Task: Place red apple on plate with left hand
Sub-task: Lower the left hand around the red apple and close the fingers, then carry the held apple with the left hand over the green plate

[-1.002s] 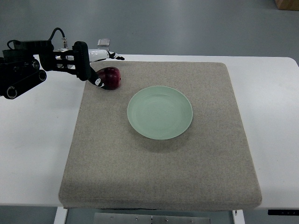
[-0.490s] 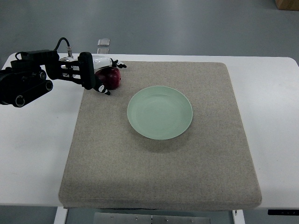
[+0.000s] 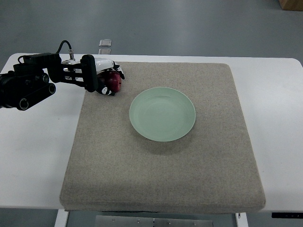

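A dark red apple (image 3: 113, 81) sits on the grey mat near its far left corner. My left hand (image 3: 108, 78) reaches in from the left edge and its black and white fingers curl over the top and sides of the apple, covering much of it. The pale green plate (image 3: 162, 114) lies empty in the middle of the mat, to the right of the apple and apart from it. The right arm does not show.
The grey felt mat (image 3: 161, 165) covers most of the white table (image 3: 33, 156). A small clear object (image 3: 105, 43) lies at the table's far edge behind the hand.
My left hand has moved right and over the apple, and its fingers have closed around it. The apple has stayed at the same spot on the mat.
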Controlling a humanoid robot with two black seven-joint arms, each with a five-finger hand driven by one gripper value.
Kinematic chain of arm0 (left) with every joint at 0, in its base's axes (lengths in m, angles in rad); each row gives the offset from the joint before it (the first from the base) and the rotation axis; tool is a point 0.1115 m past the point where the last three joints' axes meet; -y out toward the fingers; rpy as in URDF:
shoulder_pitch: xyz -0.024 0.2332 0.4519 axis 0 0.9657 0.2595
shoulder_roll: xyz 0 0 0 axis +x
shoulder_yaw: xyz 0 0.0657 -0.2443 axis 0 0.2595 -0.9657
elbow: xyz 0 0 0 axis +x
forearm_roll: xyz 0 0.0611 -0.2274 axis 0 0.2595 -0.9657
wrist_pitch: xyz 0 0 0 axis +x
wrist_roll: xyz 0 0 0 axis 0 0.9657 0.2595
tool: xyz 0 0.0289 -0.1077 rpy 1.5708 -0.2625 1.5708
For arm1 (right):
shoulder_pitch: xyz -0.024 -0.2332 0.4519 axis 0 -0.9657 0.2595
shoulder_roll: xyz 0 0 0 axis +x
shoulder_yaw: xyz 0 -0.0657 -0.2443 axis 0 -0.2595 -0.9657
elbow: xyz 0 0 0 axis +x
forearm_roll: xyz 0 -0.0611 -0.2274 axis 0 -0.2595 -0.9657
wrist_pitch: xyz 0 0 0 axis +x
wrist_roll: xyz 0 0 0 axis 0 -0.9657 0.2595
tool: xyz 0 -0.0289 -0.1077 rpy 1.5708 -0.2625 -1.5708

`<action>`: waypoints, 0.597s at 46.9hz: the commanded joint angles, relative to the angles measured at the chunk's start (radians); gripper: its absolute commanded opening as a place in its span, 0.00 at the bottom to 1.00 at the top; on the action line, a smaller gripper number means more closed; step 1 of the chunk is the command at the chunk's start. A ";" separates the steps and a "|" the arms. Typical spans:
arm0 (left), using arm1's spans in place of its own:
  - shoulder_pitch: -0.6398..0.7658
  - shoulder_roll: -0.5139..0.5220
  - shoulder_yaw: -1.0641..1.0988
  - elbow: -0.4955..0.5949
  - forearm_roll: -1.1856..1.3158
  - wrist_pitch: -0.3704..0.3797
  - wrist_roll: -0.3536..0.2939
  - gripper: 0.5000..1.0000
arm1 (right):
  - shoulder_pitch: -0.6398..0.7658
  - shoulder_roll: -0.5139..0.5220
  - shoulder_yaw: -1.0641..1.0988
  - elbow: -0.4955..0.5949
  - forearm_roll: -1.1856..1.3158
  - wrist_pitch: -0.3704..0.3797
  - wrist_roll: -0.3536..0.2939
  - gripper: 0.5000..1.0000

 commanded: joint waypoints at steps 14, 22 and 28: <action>-0.039 -0.001 -0.013 -0.025 -0.008 -0.001 -0.007 0.14 | 0.000 0.000 0.000 0.000 0.000 0.000 0.000 0.93; -0.071 -0.001 -0.016 -0.120 -0.010 -0.001 -0.007 0.14 | 0.000 0.000 0.000 0.000 0.000 0.000 0.000 0.93; -0.079 0.003 -0.041 -0.180 -0.008 -0.001 -0.007 0.14 | 0.000 0.000 0.000 0.000 0.000 0.000 0.000 0.93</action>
